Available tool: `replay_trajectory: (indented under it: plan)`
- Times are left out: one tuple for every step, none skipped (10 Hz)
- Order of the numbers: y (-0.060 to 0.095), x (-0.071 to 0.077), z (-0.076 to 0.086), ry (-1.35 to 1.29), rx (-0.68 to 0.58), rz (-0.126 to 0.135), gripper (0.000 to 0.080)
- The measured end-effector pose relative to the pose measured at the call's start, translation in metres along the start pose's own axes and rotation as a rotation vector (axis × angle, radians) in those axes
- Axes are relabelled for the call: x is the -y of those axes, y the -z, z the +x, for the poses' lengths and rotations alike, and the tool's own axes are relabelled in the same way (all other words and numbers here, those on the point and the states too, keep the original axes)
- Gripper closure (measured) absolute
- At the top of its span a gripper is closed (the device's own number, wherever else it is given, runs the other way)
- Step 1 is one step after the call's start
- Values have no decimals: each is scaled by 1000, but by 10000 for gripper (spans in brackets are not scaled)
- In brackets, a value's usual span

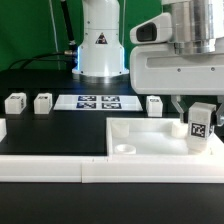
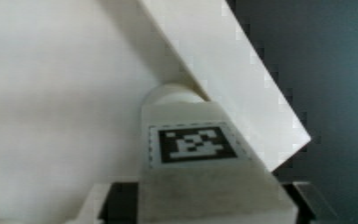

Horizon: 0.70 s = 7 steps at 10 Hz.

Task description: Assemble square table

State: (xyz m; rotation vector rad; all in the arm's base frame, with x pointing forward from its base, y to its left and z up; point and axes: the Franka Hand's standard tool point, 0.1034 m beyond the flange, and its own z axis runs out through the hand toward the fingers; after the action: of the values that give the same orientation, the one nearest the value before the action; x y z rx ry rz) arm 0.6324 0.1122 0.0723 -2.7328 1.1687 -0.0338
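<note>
My gripper [image 1: 199, 113] was clamped on 1 white leg [image 1: 199, 129], the jaws pinching it from both sides. I held the leg upright, its black-white tag [image 2: 194, 142] turned toward both cameras. It hung over the square slab [image 1: 150, 132], inside the raised rim and at the end toward the exterior view's right. I could not tell whether the leg's foot touched the slab floor. A round socket [image 1: 125, 148] showed in the slab's corner toward the exterior view's left, close to the front rim.

In the wrist view the leg filled the middle. My dark fingers [image 2: 300, 203] pressed against its flanks, and an edge of the slab ran slantwise behind it.

3 more legs stood loose on the black table [image 1: 50, 135], behind the slab. The first leg [image 1: 14, 102] and the second leg [image 1: 42, 102] sat near each other toward the exterior view's left. The third leg [image 1: 154, 105] sat just beside the marker board [image 1: 95, 101], on its right. The marker board lay flat between the second and third. The border wall [image 1: 45, 167] ran along the front.
</note>
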Motion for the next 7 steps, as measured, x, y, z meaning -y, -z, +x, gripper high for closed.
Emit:
replay_trajectory:
  plan:
    - [0, -1, 0, -165, 5, 8, 504]
    - [0, -2, 1, -317, 21, 15, 504]
    - [0, -3, 2, -459, 41, 27, 504]
    - [0, -5, 1, -563, 52, 42, 504]
    - [0, -5, 0, -616, 52, 51, 504]
    - [0, -5, 0, -596, 53, 50, 504]
    - [0, -4, 0, -507, 50, 50, 475]
